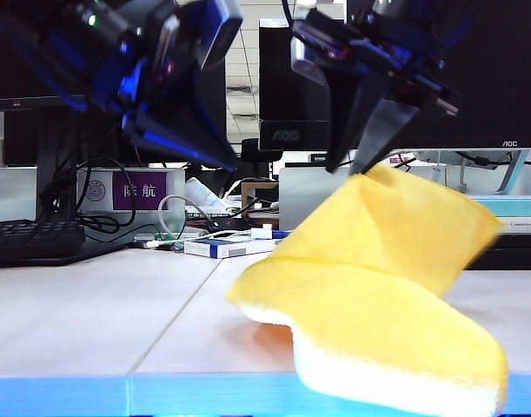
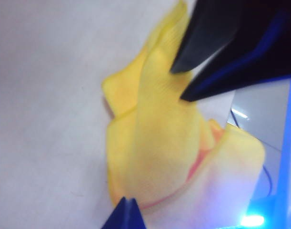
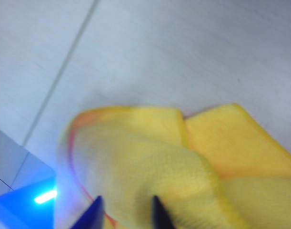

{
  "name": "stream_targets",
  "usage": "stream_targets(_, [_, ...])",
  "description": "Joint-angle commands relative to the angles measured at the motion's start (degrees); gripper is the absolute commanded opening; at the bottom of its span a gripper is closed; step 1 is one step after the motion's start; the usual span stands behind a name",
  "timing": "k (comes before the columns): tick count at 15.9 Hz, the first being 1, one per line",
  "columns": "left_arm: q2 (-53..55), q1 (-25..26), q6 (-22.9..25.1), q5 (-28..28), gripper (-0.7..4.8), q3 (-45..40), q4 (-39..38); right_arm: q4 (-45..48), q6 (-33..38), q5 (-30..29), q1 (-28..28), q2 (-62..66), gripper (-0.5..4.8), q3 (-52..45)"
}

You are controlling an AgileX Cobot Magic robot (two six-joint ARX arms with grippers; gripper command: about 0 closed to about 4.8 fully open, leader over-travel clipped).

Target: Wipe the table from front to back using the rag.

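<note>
The yellow rag (image 1: 369, 287) hangs crumpled over the right of the pale table (image 1: 82, 304), and its pale hem reaches the blue front edge. One corner rises to a peak just under my right gripper (image 1: 348, 167). That gripper is open, its fingers apart, with rag (image 3: 150, 152) showing between and below the tips (image 3: 125, 202); no firm pinch shows. My left gripper (image 1: 233, 165) hangs above the table left of the rag. It is shut and empty, its tips (image 2: 128, 202) together over the rag's (image 2: 155, 133) edge.
A thin seam (image 1: 182, 313) runs front to back left of the rag. At the back stand a small white-and-blue box (image 1: 222, 247), a black keyboard (image 1: 30, 239), cables and monitors (image 1: 291, 87). The table's blue front edge (image 1: 74, 395) is near.
</note>
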Motion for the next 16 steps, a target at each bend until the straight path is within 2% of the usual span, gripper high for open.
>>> stream_targets(1, [0.5, 0.0, -0.5, 2.4, 1.06, -0.2, 3.6, 2.8, -0.6, -0.4, 0.1, -0.6, -0.01, 0.3])
stream_targets(2, [0.8, 0.0, -0.5, 3.2, 1.74, -0.2, 4.5, 3.8, -0.5, -0.4, 0.1, -0.7, 0.01, 0.3])
stream_targets(3, [1.1, -0.1, -0.5, 3.8, 1.88, -0.2, 5.4, 4.3, -0.2, -0.4, 0.0, -0.9, 0.34, 0.3])
stream_targets(4, [1.3, -0.1, -0.5, 4.9, 1.89, -0.3, 6.4, 4.8, 0.5, -0.4, 0.0, -1.0, 1.39, 0.4])
stream_targets(5, [1.6, -0.1, -0.5, 5.8, 2.09, -0.3, 7.1, 5.2, 0.7, -0.5, 0.0, -1.2, 2.16, 0.4])
stream_targets(6, [1.8, -0.1, -0.5, 6.4, 2.67, -0.3, 7.8, 5.5, 0.6, -1.1, 0.0, -1.4, 2.03, 0.3])
stream_targets(7, [2.1, -0.1, -0.4, 6.4, 3.03, -0.3, 8.3, 6.0, 0.6, -2.1, 0.0, -1.4, 1.01, 0.3])
stream_targets(8, [2.2, -0.1, -0.5, 6.8, 3.04, -0.3, 8.8, 6.5, 0.6, -3.3, 0.0, -1.6, -0.16, 0.3])
stream_targets(10, [3.2, -0.2, -0.5, 7.3, 3.04, -0.3, 10.3, 7.8, 0.6, -5.3, -0.2, -1.9, -0.01, 0.4])
stream_targets(16, [6.1, -1.5, -0.5, 8.4, 2.93, -0.3, 13.4, 9.0, 0.6, -6.8, -0.8, -3.8, -0.02, 0.9])
